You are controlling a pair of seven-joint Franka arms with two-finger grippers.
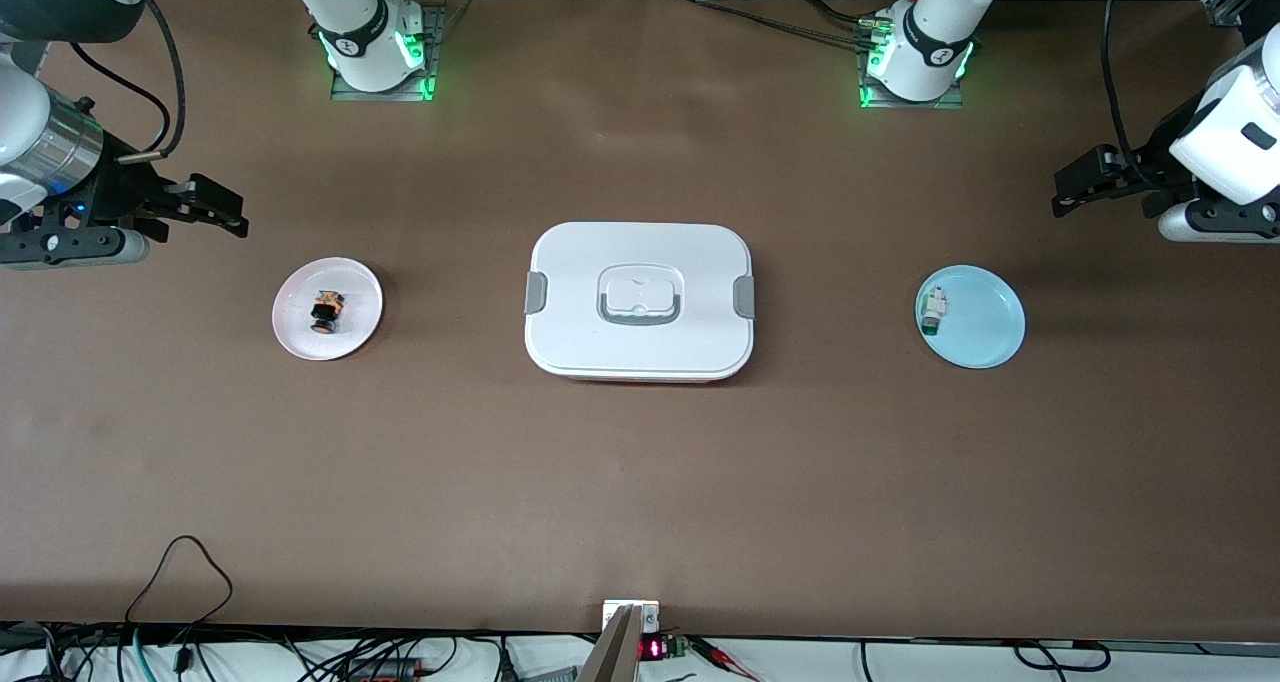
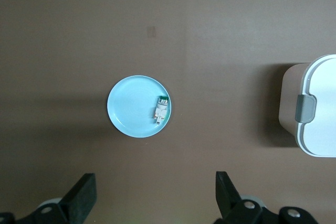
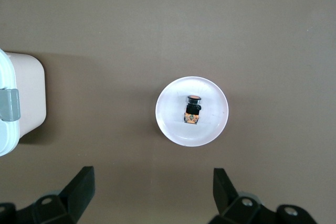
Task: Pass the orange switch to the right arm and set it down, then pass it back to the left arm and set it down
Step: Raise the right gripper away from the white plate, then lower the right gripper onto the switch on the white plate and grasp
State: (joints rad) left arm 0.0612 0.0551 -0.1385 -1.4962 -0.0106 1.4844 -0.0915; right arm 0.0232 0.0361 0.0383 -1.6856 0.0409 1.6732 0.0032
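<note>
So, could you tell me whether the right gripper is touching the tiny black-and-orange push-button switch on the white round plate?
Apart. The right wrist view shows the open right gripper above bare table, the orange switch untouched on its white plate.

Both arms are white with silver wrist rings, black cables, green-lit bases, and a black left hand and right hand.

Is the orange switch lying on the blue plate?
No, the orange switch lies on the white plate; the blue plate holds a white-and-green part.
</note>
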